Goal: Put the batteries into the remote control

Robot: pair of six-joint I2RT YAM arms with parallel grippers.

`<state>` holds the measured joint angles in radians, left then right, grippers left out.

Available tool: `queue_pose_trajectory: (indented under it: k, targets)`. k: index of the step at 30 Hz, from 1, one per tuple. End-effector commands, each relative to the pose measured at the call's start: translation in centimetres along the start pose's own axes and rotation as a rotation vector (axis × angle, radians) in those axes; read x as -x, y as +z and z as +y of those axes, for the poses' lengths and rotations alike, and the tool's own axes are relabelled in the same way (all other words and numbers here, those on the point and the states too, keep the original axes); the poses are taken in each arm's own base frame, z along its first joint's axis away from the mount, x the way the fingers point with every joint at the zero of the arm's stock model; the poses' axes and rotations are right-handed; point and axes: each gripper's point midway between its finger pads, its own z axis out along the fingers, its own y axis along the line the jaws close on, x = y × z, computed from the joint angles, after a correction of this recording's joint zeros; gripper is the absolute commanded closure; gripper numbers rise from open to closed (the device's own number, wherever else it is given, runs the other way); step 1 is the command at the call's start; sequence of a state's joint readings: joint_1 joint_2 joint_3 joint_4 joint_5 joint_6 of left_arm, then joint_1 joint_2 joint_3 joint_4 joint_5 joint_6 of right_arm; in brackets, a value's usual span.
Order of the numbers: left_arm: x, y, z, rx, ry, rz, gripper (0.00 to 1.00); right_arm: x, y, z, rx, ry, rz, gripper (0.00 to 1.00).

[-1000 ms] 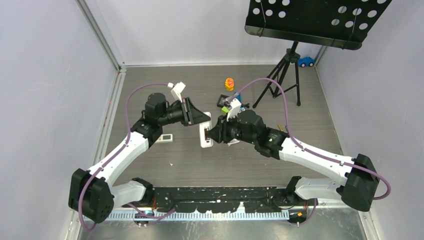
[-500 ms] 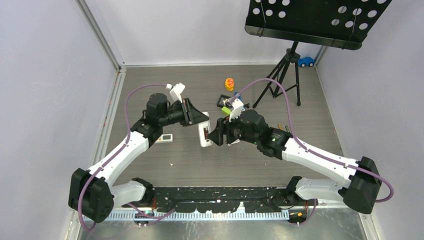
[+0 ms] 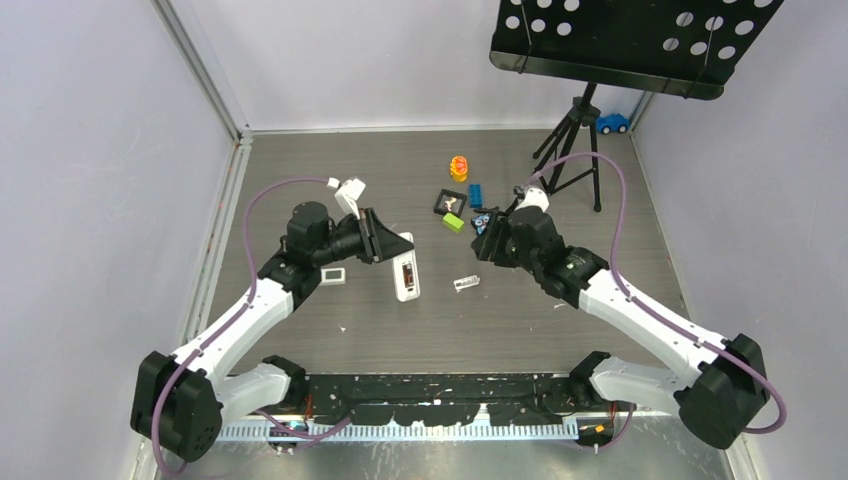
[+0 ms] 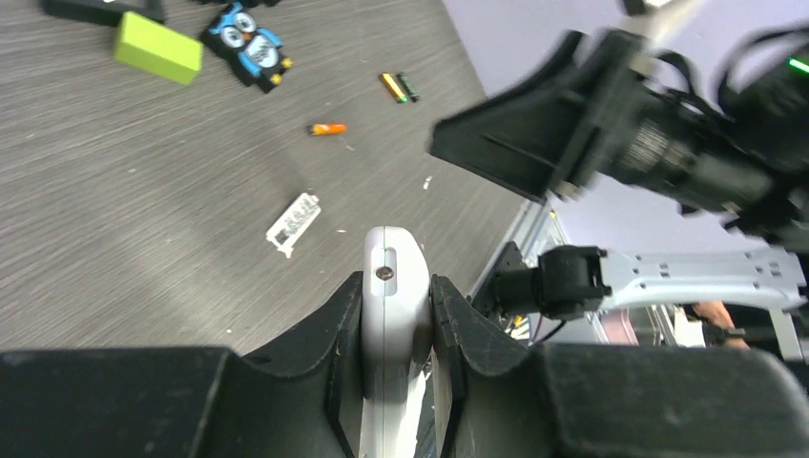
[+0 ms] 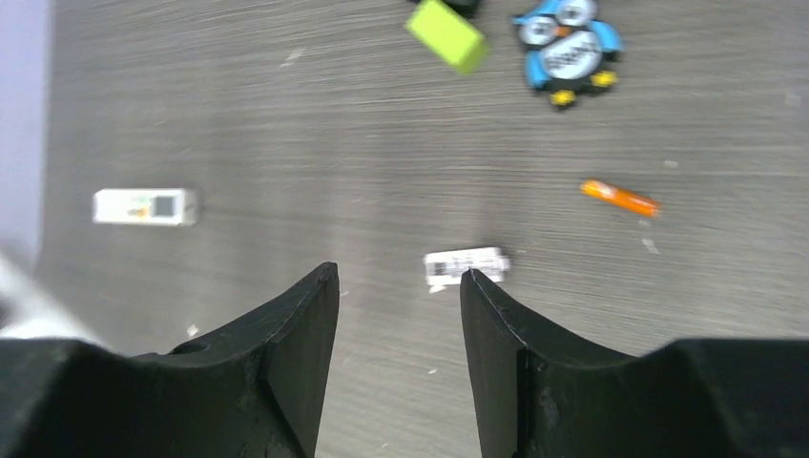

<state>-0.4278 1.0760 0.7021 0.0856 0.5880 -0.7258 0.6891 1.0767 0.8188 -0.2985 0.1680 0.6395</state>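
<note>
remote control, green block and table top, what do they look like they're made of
Remote control: white moulded plastic, smooth with a soft sheen; rounded edges and a small round recess at its end. Green block: probably plastic, perhaps painted wood; flat matte faces, crisp edges. Table top: grey wood-grain surface, likely printed laminate; fine parallel streaks, low gloss.

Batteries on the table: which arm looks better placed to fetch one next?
Right, probably: the right gripper is open and empty over the table, orange battery nearby. The left gripper is shut on the remote.
</note>
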Motion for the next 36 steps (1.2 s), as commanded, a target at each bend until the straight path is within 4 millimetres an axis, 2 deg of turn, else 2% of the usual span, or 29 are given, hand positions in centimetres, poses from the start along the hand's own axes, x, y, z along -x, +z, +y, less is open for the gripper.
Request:
queue_pose_trajectory:
  k: [1, 5, 9, 13, 20, 27, 32, 36]
  targets:
    - [1.6, -1.5, -5.1, -0.223, 0.155, -0.068, 1.0, -0.7, 1.3, -4.6, -0.193, 0.028, 0.034, 0.45]
    - [1.6, -1.9, -5.6, -0.24, 0.172, -0.08, 1.0, -2.6, 2.5, -7.2, -0.262, -0.249, 0.167, 0.42]
    - [1.7, -2.0, -6.1, -0.255, 0.163, -0.078, 1.0, -3.8, 3.4, -10.0, -0.36, -0.43, 0.314, 0.4]
    - [1.5, -1.9, -6.9, -0.3, 0.14, -0.062, 1.0, -3.5, 4.3, -13.4, -0.499, -0.472, 0.38, 0.38]
    - [1.2, -1.8, -7.1, -0.323, 0.112, -0.057, 1.0, -5.2, 7.0, -15.8, -0.503, -0.512, 0.504, 0.38]
    - [1.2, -2.0, -7.3, -0.331, 0.119, -0.056, 1.0, -4.5, 9.2, -16.7, -0.468, -0.455, 0.533, 0.39]
    - [1.2, -1.9, -7.2, -0.327, 0.117, -0.054, 1.0, -5.7, 9.9, -15.5, -0.309, -0.388, 0.597, 0.41]
    - [1.2, -1.8, -7.1, -0.325, 0.114, -0.052, 1.0, -6.2, 9.9, -15.4, -0.287, -0.384, 0.614, 0.48]
